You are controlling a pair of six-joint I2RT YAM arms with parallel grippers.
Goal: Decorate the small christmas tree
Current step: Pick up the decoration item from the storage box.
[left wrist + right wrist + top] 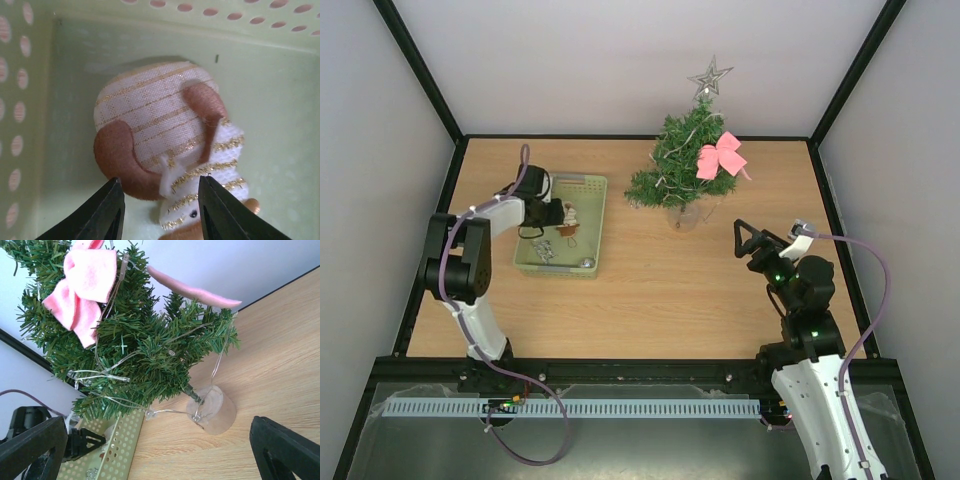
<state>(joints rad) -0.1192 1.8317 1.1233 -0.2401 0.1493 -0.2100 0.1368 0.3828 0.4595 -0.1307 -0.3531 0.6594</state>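
The small christmas tree stands at one o'clock. The left gripper straddles a white-gold fabric ornament in the pale green plastic basket, at ten o'clock; whether it grips, I cannot tell. The soft cloth may slip out. The right gripper is released.

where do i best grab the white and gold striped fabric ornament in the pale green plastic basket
Likely the narrow neck between round head and banded body, from straight above: the white and gold striped fabric ornament lies flat in the pale green plastic basket, whose walls block the sides, and the head looks too wide.
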